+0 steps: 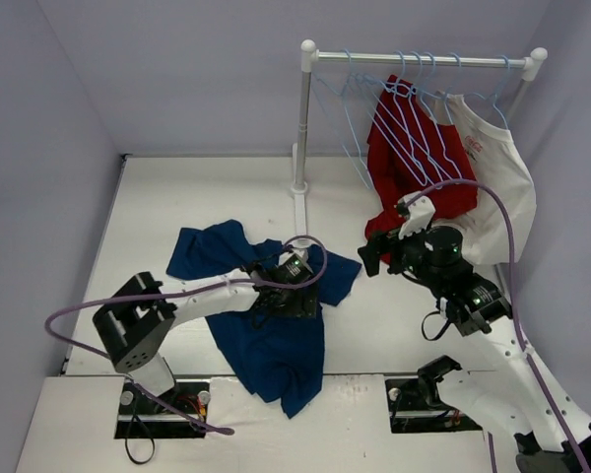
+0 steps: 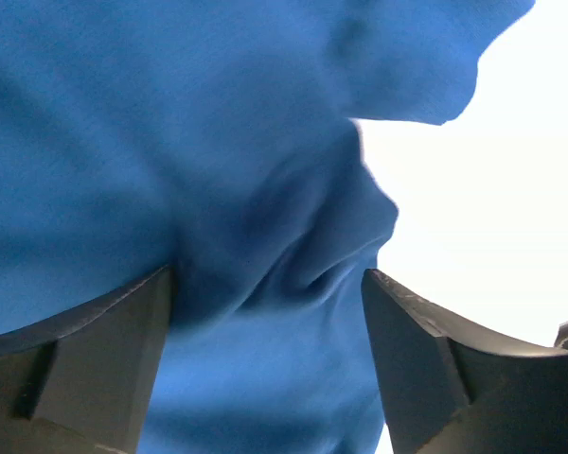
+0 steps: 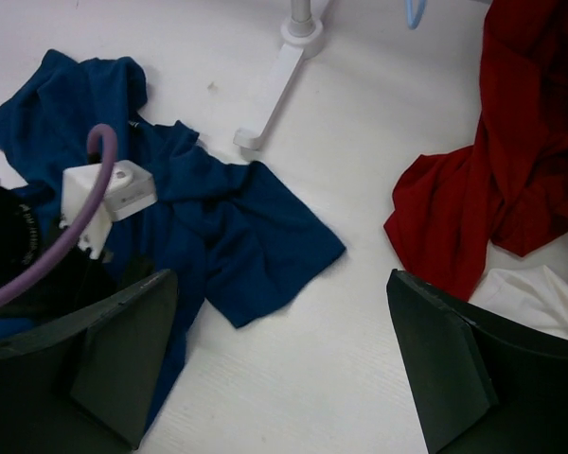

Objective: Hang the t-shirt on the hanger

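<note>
Left gripper [image 2: 268,279], fingers spread either side of a raised fold of the navy t-shirt [image 1: 276,350], which lies crumpled on the white table [image 1: 177,197]. Right gripper [image 3: 282,279], likewise spread and empty, hangs above the table near the red shirt [image 1: 414,168]. Light-blue hangers [image 1: 353,126] hang on the rack [image 1: 424,59].

T-shirt [image 1: 276,350]: soft matt navy cloth, creased. Hangers [image 1: 355,128] on the rail [image 1: 424,59]: thin smooth light-blue wire. Rail: white, slightly glossy. Bench [image 1: 177,197]: white, smooth, matt.
</note>
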You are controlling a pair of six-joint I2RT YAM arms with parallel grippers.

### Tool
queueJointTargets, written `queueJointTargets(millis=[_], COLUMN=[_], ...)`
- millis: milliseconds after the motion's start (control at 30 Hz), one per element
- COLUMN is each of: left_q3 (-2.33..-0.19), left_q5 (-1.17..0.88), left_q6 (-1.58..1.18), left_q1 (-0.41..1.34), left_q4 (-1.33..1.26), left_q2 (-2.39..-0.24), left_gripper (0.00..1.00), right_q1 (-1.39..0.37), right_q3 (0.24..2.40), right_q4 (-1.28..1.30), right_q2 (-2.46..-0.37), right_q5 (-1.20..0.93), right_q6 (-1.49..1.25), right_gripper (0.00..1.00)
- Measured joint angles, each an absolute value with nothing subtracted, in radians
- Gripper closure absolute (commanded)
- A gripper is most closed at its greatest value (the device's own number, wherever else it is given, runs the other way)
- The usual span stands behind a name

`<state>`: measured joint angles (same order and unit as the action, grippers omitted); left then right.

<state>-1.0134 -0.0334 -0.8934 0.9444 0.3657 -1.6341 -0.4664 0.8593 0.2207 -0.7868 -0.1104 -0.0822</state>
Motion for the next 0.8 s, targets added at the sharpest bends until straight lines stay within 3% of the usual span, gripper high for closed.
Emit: queueJointTargets(millis=[200,400,567,800], left_q3=[-1.076,-1.119,-1.205,-1.375], left_q5=[0.065,0.078,0.065,0.033], left_q6=[-0.850,-0.743,-0.650,-0.582], left_q1=[0.857,0.575,0.404,0.346], left_q4=[0.581,0.632,0.680,0.681], left_q2=[-1.446,-1.376,-1.525,-1.770], left_gripper=[0.20,0.20,0.21,0.20], right_q1=[-0.571,-0.661,-0.759,-0.844], right_q3=[0.916,0.986,1.051,1.145], right_q4=[0.221,0.190,0.168,0.077], right_q2=[-0.920,-1.078,-1.231,-1.526], right_q5=[-0.054,0.017,0.097,0.181], right_q6=[-0.087,-0.127,-0.167,-0.231], right_gripper=[0.16,0.17,0.18,0.19])
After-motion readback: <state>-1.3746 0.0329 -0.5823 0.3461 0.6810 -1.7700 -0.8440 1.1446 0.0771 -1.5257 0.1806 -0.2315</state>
